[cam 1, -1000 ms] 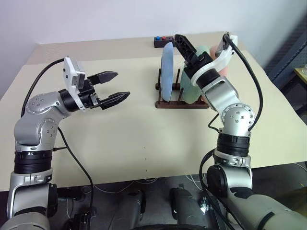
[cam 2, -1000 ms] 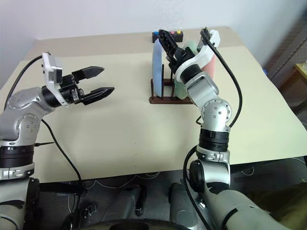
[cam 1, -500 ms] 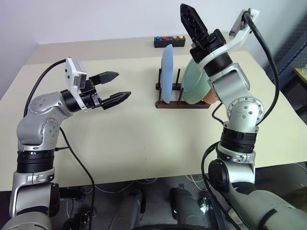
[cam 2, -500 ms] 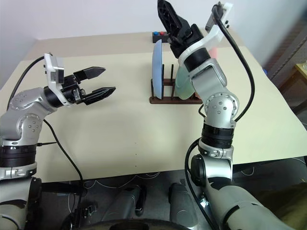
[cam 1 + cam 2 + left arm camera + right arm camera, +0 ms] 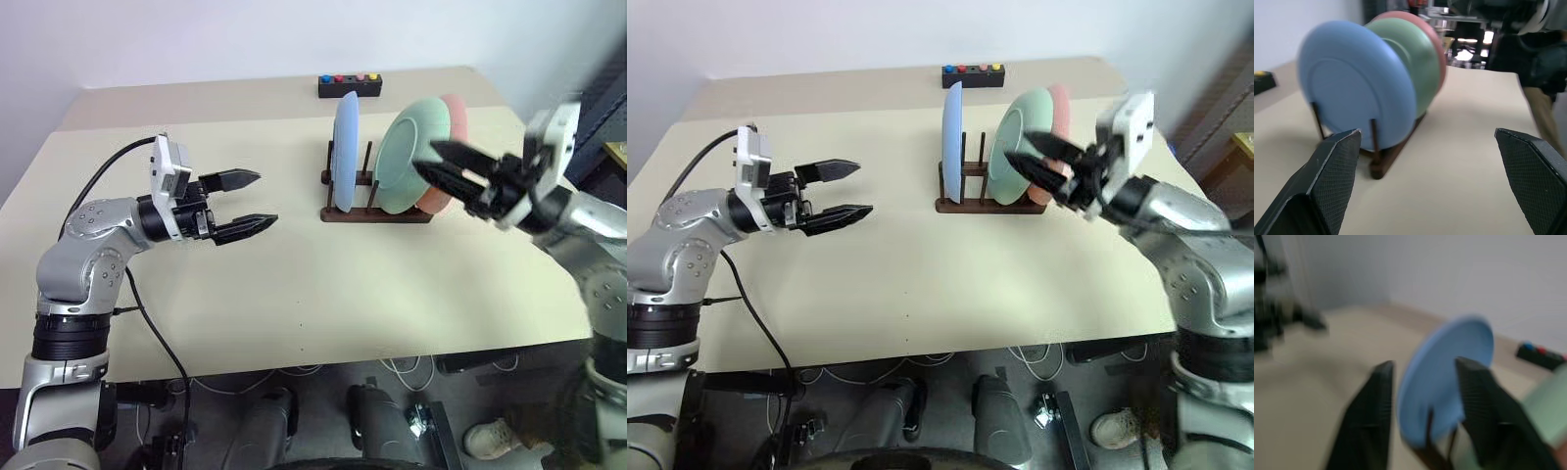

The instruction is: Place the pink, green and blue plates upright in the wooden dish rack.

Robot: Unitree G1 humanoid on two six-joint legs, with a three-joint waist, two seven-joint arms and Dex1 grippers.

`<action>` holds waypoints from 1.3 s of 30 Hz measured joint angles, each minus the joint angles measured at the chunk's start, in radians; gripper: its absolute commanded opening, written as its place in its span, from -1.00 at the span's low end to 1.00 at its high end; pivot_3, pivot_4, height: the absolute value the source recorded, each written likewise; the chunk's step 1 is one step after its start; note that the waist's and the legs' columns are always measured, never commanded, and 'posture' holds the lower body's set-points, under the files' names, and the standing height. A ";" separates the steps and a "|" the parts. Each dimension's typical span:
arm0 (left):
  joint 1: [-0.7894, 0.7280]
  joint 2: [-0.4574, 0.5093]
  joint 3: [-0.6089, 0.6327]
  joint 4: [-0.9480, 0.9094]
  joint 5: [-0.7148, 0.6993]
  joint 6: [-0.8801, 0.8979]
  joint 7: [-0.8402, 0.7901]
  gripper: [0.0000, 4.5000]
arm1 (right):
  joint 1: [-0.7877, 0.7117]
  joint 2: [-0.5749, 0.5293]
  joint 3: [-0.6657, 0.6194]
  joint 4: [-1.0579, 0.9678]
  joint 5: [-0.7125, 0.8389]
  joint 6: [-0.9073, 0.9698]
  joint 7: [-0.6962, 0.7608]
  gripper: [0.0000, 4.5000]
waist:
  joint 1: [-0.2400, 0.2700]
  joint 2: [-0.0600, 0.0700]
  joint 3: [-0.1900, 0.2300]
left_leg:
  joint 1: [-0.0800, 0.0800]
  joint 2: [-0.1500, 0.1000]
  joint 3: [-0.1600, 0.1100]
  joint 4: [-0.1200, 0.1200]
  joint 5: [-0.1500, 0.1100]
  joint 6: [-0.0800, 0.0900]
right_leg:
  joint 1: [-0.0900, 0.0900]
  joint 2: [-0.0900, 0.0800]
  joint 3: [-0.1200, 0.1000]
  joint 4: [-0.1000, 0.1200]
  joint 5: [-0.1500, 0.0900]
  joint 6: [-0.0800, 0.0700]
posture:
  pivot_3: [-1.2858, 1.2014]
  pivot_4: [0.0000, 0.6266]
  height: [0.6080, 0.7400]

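Three plates stand upright in the wooden dish rack, which sits toward the far right part of the beige table. The blue plate occupies the slot nearest the robot's left and stands nearly vertical, seen almost edge-on from the head views. The green plate is in the middle and tilts, its convex underside turned toward the camera. The pink plate is last on the robot's right, close behind the green one and largely covered by it; whether the two touch cannot be told. In the left wrist view the three plates overlap in the same order, blue in front, with the rack's dark pegs rising against the blue plate's lower part.

The right gripper hangs above the table on the robot's right, pointing toward the plates; its tips overlap the green and pink plates in the head views. Its two fingers are apart with a visible gap between them and hold nothing.

The left gripper hovers over the left part of the table, well apart from the rack and pointing toward it. Its fingers are spread wide and carry nothing.

A black box with coloured buttons lies at the table's far edge, behind the rack and apart from it.
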 measured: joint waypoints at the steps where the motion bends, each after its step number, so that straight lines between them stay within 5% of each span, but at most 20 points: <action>1: -0.006 -0.005 -0.010 0.000 0.000 0.000 -0.003 1.00 | 0.029 -0.005 0.000 -0.013 -0.021 -0.013 0.013 -0.97 | 0.000 0.000 0.000 | 0.000 0.000 0.000 0.000 0.000 0.000 | 0.000 0.000 0.000 0.000 0.000 0.000 | 0.03 -0.52 1.00; 7: -0.031 -0.011 -0.026 0.035 0.004 -0.012 -0.018 1.00 | 0.150 -0.056 0.094 -0.036 -0.255 -0.148 0.054 -0.99 | 0.008 0.000 0.000 | 0.000 -0.001 0.000 0.001 0.000 0.000 | 0.002 -0.001 0.000 -0.003 0.000 0.000 | 0.03 -0.52 1.00; 19: -0.058 -0.009 -0.029 0.056 0.024 -0.030 -0.027 1.00 | 0.075 -0.070 0.231 0.183 -0.788 -0.509 -0.062 -0.99 | 0.008 0.000 0.000 | 0.000 -0.001 0.000 0.002 0.000 0.000 | 0.002 0.000 0.000 -0.003 0.000 0.000 | 0.03 -0.52 1.00; 39: -0.059 -0.006 -0.025 0.058 0.025 -0.035 -0.006 1.00 | -0.065 -0.046 0.256 0.317 -0.991 -0.693 -0.106 -0.99 | 0.007 0.000 0.000 | 0.000 -0.002 0.000 0.002 0.000 0.000 | 0.002 0.001 0.000 -0.002 0.000 0.000 | 0.03 -0.52 1.00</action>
